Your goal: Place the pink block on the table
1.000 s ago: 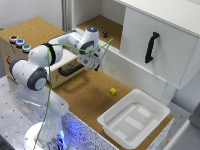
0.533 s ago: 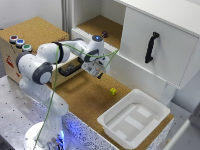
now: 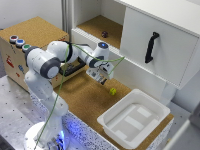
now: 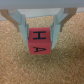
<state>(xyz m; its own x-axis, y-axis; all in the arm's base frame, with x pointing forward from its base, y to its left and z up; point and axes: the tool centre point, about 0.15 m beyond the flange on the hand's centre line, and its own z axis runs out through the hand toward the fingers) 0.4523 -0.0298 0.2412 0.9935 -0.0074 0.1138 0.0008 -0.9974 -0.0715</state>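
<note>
The pink block (image 4: 39,41), a small reddish-pink cube with black letters on its face, is held between my gripper's two fingers (image 4: 23,27) in the wrist view. My gripper (image 3: 103,78) is shut on it and holds it close above the brown cork table (image 3: 85,97), which fills the wrist view (image 4: 15,65) under the block. In the exterior view the block is too small and too hidden by the fingers to make out. A shadow lies on the cork just under the block.
A yellow-green small block (image 3: 113,91) lies on the table to the exterior view's right of the gripper. A white plastic bin (image 3: 107,122) stands at the front right. A dark purple block (image 3: 104,34) sits on the cabinet shelf. A white cabinet door with a black handle (image 3: 151,47) is behind.
My gripper has moved down and slightly to the exterior view's right, lowering the pink block toward the table. It stays shut on the block.
</note>
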